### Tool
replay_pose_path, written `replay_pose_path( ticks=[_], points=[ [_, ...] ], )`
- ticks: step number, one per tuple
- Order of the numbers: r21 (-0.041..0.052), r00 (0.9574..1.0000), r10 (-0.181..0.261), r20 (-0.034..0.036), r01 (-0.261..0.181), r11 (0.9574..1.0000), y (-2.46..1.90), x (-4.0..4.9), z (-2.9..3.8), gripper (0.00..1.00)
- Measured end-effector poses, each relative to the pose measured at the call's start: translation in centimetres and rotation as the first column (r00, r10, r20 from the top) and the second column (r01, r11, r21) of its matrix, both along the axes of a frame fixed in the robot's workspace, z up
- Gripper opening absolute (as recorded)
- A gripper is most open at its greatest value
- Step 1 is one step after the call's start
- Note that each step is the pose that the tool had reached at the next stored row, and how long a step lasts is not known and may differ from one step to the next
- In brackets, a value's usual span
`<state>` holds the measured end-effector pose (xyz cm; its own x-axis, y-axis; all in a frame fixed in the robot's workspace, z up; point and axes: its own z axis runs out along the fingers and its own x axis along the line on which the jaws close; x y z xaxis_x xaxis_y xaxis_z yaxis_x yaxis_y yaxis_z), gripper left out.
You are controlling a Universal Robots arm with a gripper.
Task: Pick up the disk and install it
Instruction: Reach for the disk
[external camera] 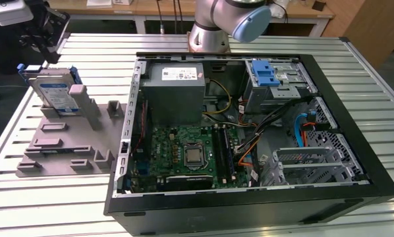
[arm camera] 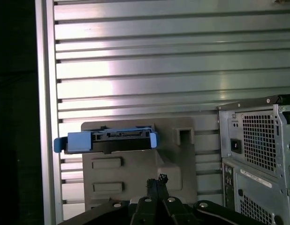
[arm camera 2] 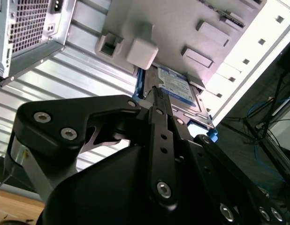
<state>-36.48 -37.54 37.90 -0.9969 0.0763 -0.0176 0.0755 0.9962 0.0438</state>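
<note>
The worktop point(external camera: 368, 74) is a table of long, ribbed aluminium slats, pale and shiny under the lights. At its middle lies the open computer case point(external camera: 250, 207), black-walled, with its boards and cables laid bare. The base of the robot arm point(external camera: 210, 34) rises from the worktop just behind the case. Beyond the worktop's edge stand wooden benches point(external camera: 302, 10), and the floor beside it is dark.

Just beside the case, on the exterior view's left, a grey holder plate point(external camera: 59, 148) with moulded blocks and slots lies flat on the slats. The disk point(external camera: 55, 91) stands on edge in a slot at the end of that plate, well apart from the case's own bays, its label facing out and its blue frame round the edges.

The gripper point(arm camera: 156, 180) hangs close above the disk, its black fingers pressed together and pinching nothing.
</note>
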Motion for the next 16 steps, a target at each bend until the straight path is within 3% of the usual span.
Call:
replay_pose_path(
  ticks=[3, 7, 11, 16],
  points=[
    [0.0001, 1.0, 0.0, -0.0017, 0.0, 1.0, 0.28, -0.6, -0.1, 0.11],
    [0.0001, 0.9999, 0.0, -0.0102, 0.0, 1.0, 0.31, -1.12, -0.23, 0.11],
    [0.0001, 0.9999, 0.0, -0.0144, 0.0, 1.0, 0.31, -1.84, -0.35, 0.11],
    [0.0001, 0.9999, 0.0, -0.016, 0.0, 1.0, 0.35, -3.88, -0.47, 0.11]
  ],
)
